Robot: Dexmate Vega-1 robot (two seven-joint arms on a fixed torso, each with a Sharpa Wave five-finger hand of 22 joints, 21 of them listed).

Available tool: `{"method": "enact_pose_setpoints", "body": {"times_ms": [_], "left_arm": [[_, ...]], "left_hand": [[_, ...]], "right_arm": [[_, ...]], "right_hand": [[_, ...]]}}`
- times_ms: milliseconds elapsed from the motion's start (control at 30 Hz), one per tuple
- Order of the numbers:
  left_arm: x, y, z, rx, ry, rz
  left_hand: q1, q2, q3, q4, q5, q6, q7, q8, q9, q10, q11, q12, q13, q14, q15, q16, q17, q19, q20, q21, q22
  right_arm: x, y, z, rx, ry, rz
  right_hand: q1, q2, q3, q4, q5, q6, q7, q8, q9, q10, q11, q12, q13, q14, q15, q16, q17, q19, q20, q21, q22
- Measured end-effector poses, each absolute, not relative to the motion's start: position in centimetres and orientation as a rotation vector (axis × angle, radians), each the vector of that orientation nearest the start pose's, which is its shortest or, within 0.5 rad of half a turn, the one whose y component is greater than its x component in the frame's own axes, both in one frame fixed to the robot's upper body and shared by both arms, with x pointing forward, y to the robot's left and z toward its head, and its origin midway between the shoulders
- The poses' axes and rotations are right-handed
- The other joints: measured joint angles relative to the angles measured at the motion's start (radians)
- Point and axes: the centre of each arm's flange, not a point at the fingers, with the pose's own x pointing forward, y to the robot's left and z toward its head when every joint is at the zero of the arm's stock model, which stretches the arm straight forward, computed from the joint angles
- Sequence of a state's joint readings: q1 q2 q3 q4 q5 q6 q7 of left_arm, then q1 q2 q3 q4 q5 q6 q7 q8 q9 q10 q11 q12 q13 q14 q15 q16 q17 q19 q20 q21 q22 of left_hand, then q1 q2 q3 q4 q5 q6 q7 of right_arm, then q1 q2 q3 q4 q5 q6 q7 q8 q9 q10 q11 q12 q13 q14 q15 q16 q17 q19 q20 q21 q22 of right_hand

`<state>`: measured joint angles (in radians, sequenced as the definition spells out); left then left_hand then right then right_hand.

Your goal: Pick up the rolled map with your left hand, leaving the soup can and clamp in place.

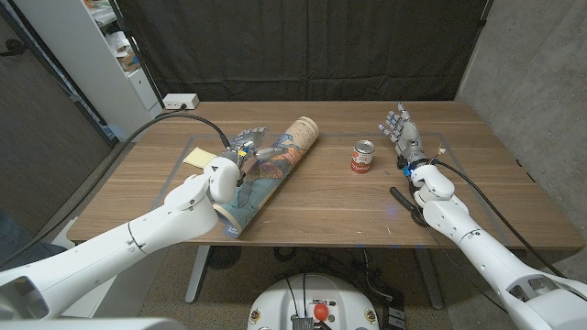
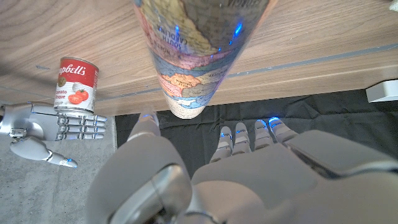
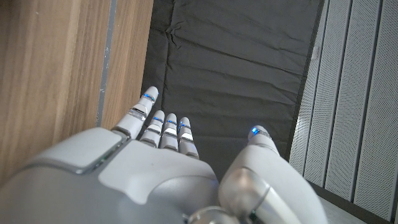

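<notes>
- The rolled map (image 1: 275,170) lies slantwise on the table (image 1: 330,206), left of middle, its far end pointing toward the back edge.
- The left robot hand (image 1: 246,158) sits over the map's middle; in the left wrist view its fingers (image 2: 233,138) reach out straight and apart, with no grip evident.
- A yellow note (image 1: 195,157) lies just left of the map.
- The soup can (image 1: 364,156) stands upright, well apart to the map's right.
- The right robot hand (image 1: 402,128) stands beside the can, fingers extended, holding nothing.
- A black clamp (image 1: 404,202) lies by the right forearm.
</notes>
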<state>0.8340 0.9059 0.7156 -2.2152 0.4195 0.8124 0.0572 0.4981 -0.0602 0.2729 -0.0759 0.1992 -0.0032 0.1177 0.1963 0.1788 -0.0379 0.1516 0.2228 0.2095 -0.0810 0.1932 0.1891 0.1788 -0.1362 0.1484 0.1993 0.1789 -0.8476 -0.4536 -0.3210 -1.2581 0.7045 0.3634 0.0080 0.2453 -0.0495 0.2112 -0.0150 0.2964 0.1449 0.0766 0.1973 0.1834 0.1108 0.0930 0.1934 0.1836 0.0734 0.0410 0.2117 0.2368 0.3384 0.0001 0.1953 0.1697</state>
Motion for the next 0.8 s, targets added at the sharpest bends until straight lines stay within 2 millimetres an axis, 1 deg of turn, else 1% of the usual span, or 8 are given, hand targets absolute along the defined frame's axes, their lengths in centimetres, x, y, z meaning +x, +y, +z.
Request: {"method": "enact_pose_setpoints", "body": {"times_ms": [367,433,500,600,667,800], "left_arm": [[53.1,19.6,0.1,1.296,-0.409,0.123],[53.2,19.5,-0.1,1.296,-0.403,0.12],[53.3,19.4,-0.2,1.296,-0.398,0.116],[53.4,19.4,-0.3,1.297,-0.389,0.116],[53.5,19.3,-0.3,1.3,-0.383,0.118],[53.7,19.1,-0.4,1.31,-0.369,0.119]], "left_hand": [[0.0,0.0,0.0,0.0,0.0,0.0,0.0,0.0,0.0,-0.001,0.001,0.0,0.0,0.003,0.003,0.0,0.0,-0.004,0.004,0.0,0.0],[0.0,0.0,0.0,0.0,0.0,0.0,0.0,0.0,0.0,-0.002,0.01,0.0,0.0,0.003,0.003,0.0,0.0,-0.004,0.004,0.0,0.0],[0.0,0.0,-0.003,-0.003,0.0,0.0,0.0,0.0,0.0,0.0,0.011,0.0,0.0,0.003,0.004,0.0,0.0,-0.004,0.004,0.0,0.0],[0.0,0.0,-0.004,-0.004,0.0,0.0,0.0,0.0,0.0,0.001,0.013,0.0,0.0,0.002,0.01,0.0,0.0,0.008,0.016,0.0,0.0],[0.0,0.0,-0.004,-0.004,0.0,0.0,0.0,0.0,0.0,0.005,0.022,0.0,0.0,0.004,0.012,0.0,0.0,0.016,0.023,0.0,0.0],[0.0,0.0,-0.004,-0.004,0.0,0.0,0.0,0.0,0.0,0.005,0.027,0.0,0.0,0.009,0.017,0.0,0.0,0.021,0.029,0.005,0.0]], "right_arm": [[65.2,-30.6,-2.6,0.177,-0.652,0.138],[65.2,-30.6,-2.6,0.177,-0.652,0.138],[65.2,-30.7,-2.6,0.177,-0.652,0.138],[65.2,-30.7,-2.6,0.177,-0.652,0.138],[65.2,-30.7,-2.5,0.177,-0.653,0.138],[65.2,-30.8,-2.6,0.177,-0.652,0.136]], "right_hand": [[0.0,0.0,0.0,0.0,0.0,0.0,0.0,0.0,0.0,0.004,0.003,0.0,0.0,0.0,0.0,0.0,0.0,0.0,0.0,0.0,0.0],[0.0,0.0,0.0,0.0,0.0,0.0,0.0,0.0,0.0,0.004,0.003,0.0,0.0,0.0,0.0,0.0,0.0,0.0,0.0,0.0,0.0],[0.0,0.0,0.0,0.0,0.0,0.0,0.0,0.0,0.0,0.004,0.003,0.0,0.0,0.0,0.0,0.0,0.0,0.0,0.0,0.0,0.0],[0.0,0.0,0.0,0.0,0.0,0.0,0.0,0.0,0.0,0.004,0.003,0.0,0.0,0.0,0.0,0.0,0.0,0.0,0.0,0.0,0.0],[0.0,0.0,0.0,0.0,0.0,0.0,0.0,0.0,0.0,0.004,0.003,0.0,0.0,0.0,0.0,0.0,0.0,0.0,0.0,0.0,0.0],[0.0,0.0,0.0,0.0,0.0,0.0,0.0,0.0,0.0,0.004,0.003,0.0,0.0,0.0,0.0,0.0,0.0,0.0,0.0,0.0,0.0]]}}
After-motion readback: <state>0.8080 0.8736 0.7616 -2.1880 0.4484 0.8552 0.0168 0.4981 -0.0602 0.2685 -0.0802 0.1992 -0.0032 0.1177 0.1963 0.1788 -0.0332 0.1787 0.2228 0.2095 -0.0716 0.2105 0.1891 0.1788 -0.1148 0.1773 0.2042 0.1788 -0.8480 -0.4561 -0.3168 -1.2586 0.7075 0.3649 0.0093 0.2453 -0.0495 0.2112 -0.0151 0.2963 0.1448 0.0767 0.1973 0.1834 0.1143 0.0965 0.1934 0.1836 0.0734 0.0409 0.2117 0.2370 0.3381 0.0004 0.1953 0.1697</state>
